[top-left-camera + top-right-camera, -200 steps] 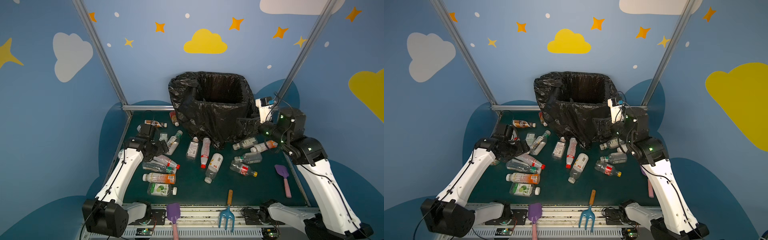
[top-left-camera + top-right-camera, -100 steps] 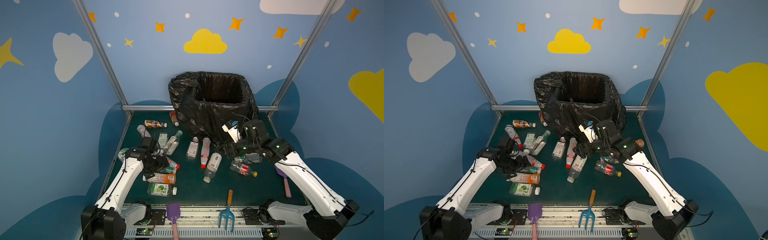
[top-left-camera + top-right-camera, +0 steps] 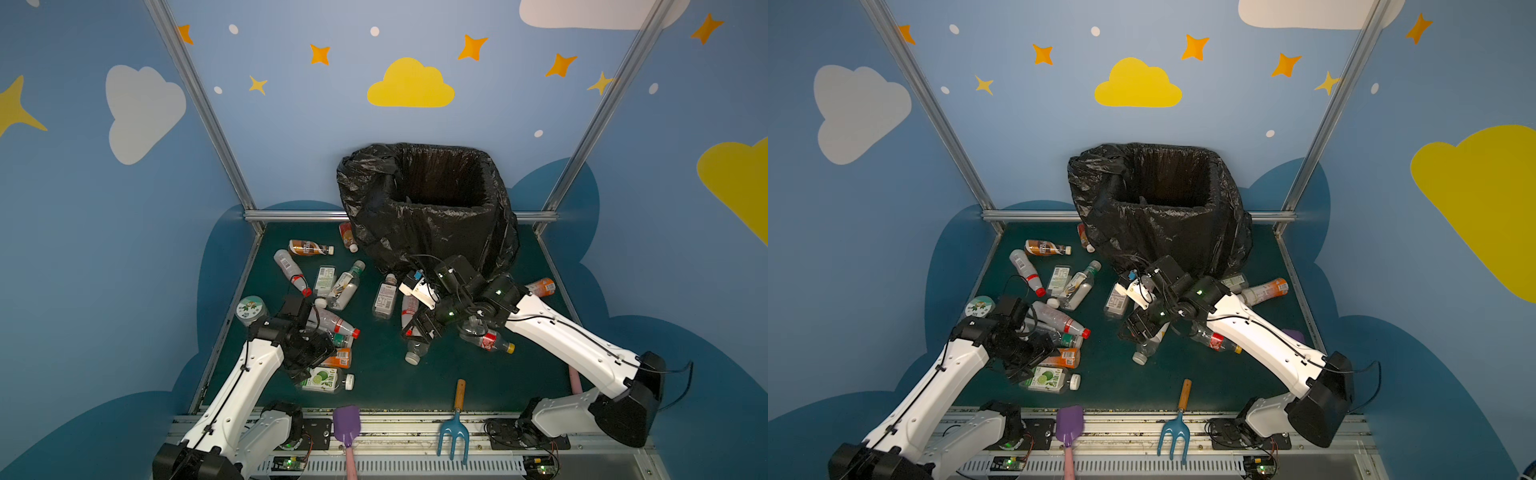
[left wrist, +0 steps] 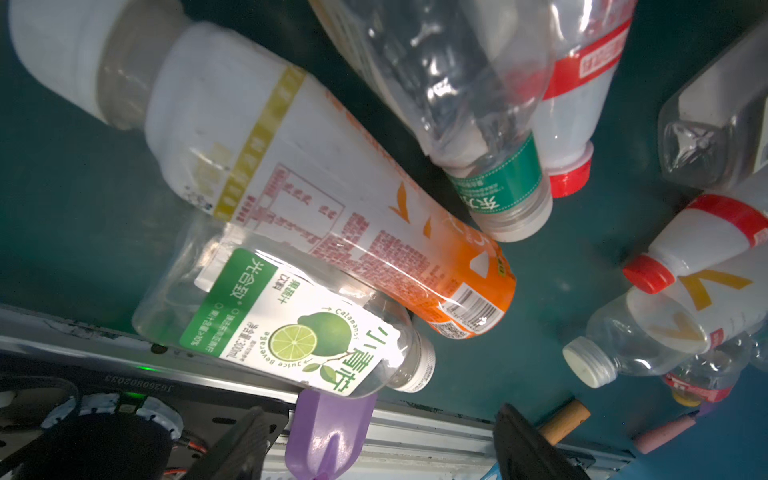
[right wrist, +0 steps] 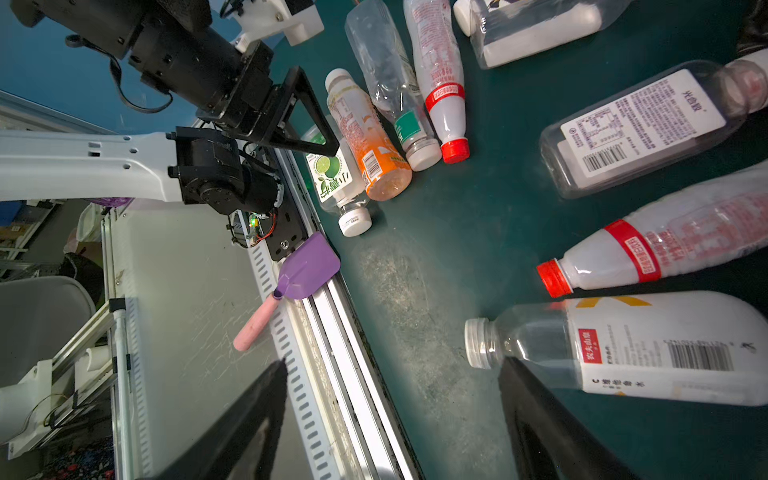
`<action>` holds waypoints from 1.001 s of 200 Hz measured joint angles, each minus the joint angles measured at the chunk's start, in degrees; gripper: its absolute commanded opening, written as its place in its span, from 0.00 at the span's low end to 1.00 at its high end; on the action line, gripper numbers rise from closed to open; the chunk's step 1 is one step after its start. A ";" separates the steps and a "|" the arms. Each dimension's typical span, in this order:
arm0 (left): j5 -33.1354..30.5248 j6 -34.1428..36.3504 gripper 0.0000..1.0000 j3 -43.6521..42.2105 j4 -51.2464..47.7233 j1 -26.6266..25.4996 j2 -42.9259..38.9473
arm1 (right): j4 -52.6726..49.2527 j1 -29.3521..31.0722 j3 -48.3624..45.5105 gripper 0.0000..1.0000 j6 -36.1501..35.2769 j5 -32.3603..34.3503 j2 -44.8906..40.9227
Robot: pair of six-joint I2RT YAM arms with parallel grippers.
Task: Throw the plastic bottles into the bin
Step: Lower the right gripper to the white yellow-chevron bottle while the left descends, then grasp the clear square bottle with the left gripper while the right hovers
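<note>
Several plastic bottles lie on the green floor in front of the bin, which is lined with a black bag. My left gripper is open and hovers just over a lime-label bottle and an orange-label bottle. Nothing sits between its fingers. My right gripper is open low over the middle of the floor. A clear bottle with a white cap and white label lies right beside one finger.
A round jar with a green-white lid stands at the left wall. A purple shovel and a blue rake rest on the front metal rail. More bottles lie near the bin's right corner.
The right arm swung from beside the bin down to the middle bottles. The left arm moved toward the front, from the far-left bottles to over the lime-label bottle.
</note>
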 measured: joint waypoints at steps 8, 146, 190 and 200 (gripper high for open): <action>-0.37 -0.66 0.78 -0.33 0.79 0.00 -0.22 | 0.02 0.33 0.00 0.78 -0.04 0.24 0.26; -11.72 -0.35 0.80 6.67 13.68 7.43 15.26 | -3.23 1.07 -0.04 0.78 -1.95 5.01 1.11; -11.58 0.70 0.81 6.99 15.32 8.17 19.80 | -4.42 0.00 -0.52 0.79 -2.78 6.01 1.11; -11.58 0.94 0.81 6.99 15.37 8.35 20.57 | -4.70 -0.44 -0.59 0.79 -2.93 6.05 1.11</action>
